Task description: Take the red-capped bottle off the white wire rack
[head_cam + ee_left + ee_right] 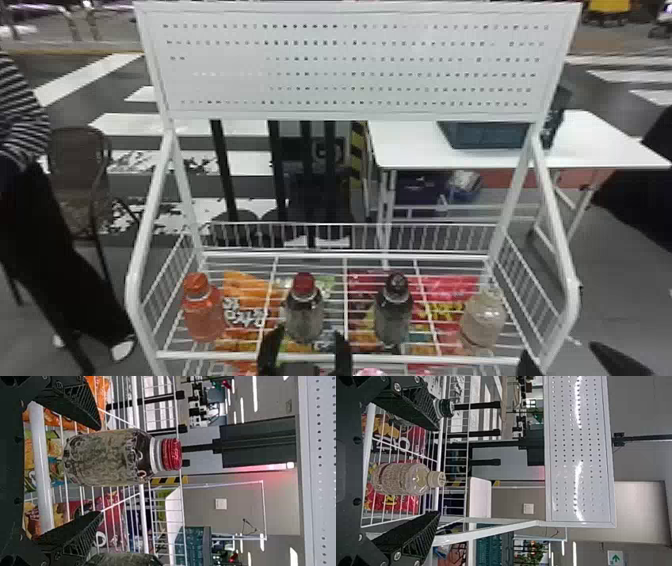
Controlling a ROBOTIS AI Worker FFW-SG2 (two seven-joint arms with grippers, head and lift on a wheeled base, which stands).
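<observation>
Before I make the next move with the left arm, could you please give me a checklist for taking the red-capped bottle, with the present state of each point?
1. Left gripper open: ok.
2. Red-capped bottle upright on the wire rack: ok.
3. Bottle lined up between the left fingers: ok, seen from the left wrist.
4. Bottle gripped: not ok, the fingers are not closed on it.
5. Dark-capped bottle outside the left fingers: ok.
6. Fingers far enough forward for a firm grip: cannot tell.
</observation>
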